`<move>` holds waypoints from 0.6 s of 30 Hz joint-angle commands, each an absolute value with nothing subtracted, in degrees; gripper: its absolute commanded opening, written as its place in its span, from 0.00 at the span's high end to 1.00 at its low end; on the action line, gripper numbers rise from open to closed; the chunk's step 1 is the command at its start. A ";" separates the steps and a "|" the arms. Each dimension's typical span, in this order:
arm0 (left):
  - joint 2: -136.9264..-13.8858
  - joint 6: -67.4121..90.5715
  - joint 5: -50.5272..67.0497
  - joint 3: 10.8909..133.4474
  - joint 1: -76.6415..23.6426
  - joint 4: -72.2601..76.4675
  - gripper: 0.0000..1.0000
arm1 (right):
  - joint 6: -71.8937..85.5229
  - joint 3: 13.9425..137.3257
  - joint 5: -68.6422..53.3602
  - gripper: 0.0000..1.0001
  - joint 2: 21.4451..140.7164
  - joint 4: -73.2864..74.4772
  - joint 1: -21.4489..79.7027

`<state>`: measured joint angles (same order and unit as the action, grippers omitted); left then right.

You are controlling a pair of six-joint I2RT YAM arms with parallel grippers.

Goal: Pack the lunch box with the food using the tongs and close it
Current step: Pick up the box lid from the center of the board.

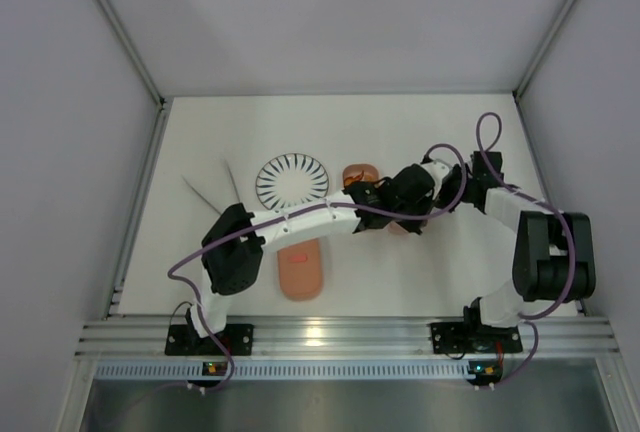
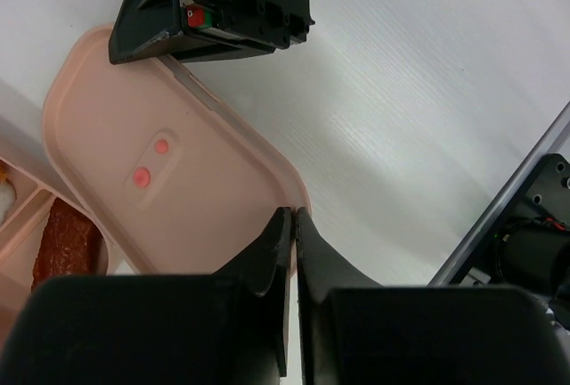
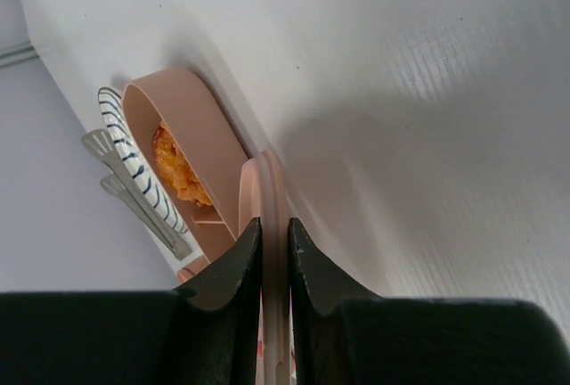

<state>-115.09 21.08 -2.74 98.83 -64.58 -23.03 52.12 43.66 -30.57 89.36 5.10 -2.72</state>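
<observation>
My right gripper (image 3: 274,223) is shut on the rim of a salmon-pink lunch box lid (image 3: 267,191), which I see edge-on. In the left wrist view this lid (image 2: 169,180) shows two red spots, and the right gripper (image 2: 214,2) sits at its far end. My left gripper (image 2: 294,214) is shut, its tips at the lid's near rim. A divided tray (image 3: 191,122) beside the lid holds orange food (image 3: 176,167), and a dark brown piece (image 2: 64,244) shows in a compartment. The tongs (image 1: 212,192) lie left of the plate. Both grippers (image 1: 395,202) meet mid-table.
A round white plate with black stripes (image 1: 292,180) lies between the tongs and the tray (image 1: 360,174). Another pink lid with a red mark (image 1: 302,267) lies near the front under the left arm. White walls enclose the table on three sides, with an aluminium rail (image 1: 340,334) along the front edge.
</observation>
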 commanded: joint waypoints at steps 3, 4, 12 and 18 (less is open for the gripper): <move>-109.43 20.83 -3.43 98.17 -65.13 -23.20 0.89 | 47.29 47.98 -25.85 1.00 81.83 12.02 -2.02; -109.25 20.57 -3.60 97.74 -65.13 -23.46 0.79 | 46.85 48.86 -24.71 1.00 80.43 13.52 -2.02; -104.95 18.02 -8.42 96.42 -66.53 -26.80 0.44 | 42.37 54.22 -18.38 1.00 73.40 27.74 -1.41; -100.82 14.68 -17.38 95.10 -69.60 -30.49 0.34 | 39.20 63.71 -10.73 1.00 72.59 38.04 2.81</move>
